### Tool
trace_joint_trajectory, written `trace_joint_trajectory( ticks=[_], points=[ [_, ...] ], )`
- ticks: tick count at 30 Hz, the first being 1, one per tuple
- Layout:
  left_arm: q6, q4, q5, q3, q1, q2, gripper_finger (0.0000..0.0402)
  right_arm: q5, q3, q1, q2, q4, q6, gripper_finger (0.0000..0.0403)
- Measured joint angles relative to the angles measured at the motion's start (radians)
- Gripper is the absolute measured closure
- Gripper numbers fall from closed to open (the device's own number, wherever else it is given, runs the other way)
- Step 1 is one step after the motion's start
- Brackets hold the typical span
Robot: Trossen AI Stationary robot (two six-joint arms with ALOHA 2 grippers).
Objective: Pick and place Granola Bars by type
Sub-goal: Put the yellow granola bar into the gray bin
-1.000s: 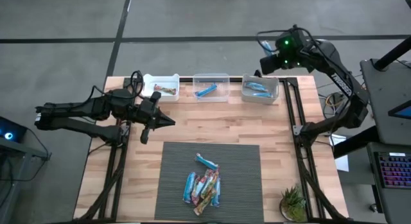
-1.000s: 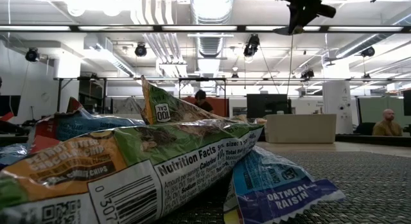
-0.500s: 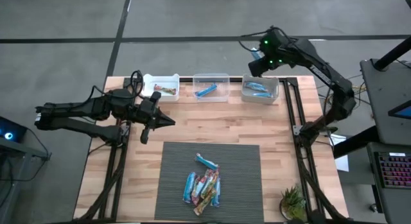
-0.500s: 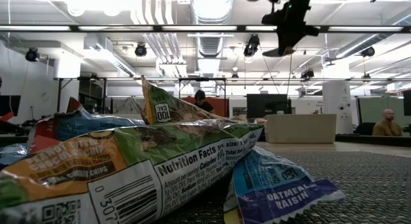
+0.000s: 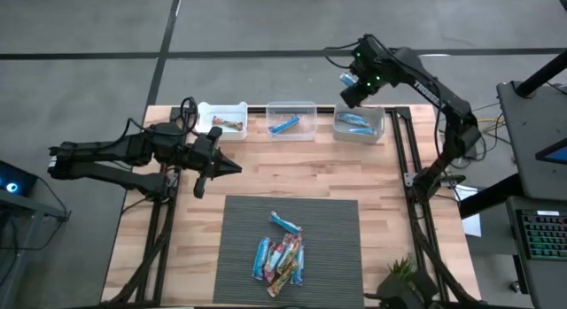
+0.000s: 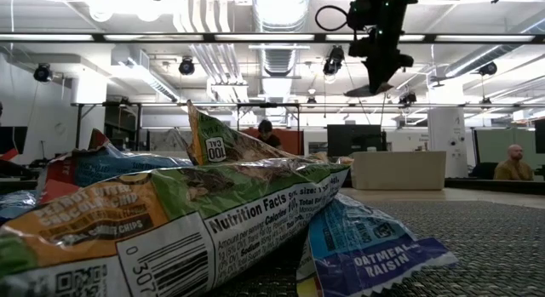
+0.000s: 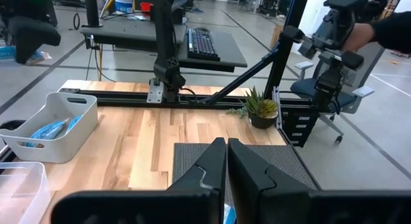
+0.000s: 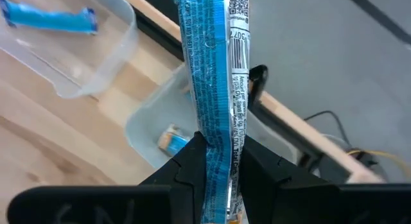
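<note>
Wooden table [image 5: 266, 167] with grey mat [image 5: 337, 247]; right end effector [image 8: 218, 156] pinches blue bar [image 8: 212, 70]; left end effector [image 7: 226, 161] closed, empty

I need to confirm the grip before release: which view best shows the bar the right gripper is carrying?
The right wrist view: the light blue bar fills the frame, pinched between the right gripper fingers, with a white bin beyond. In the high view, only the right gripper shows above the bins, the bar indistinct. The low view shows just the arm overhead; the left wrist view misses it.
</note>
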Motion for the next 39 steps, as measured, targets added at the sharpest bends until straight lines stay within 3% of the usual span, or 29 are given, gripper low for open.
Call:
trace_joint_trajectory(
  ticks=[20,25,39],
  points=[
    [-0.001,0.0,0.0,0.0,0.0,0.0,0.0402,-0.119,0.0,-0.038,-0.001,-0.117,-0.746,0.0335],
    [-0.001,0.0,0.0,0.0,0.0,0.0,0.0402,-0.166,0.0,-0.041,0.0,-0.117,-0.822,0.0335],
    [-0.001,0.0,0.0,0.0,0.0,0.0,0.0402,-0.257,-0.058,-0.087,0.052,-0.064,-0.826,0.0335]
  ],
)
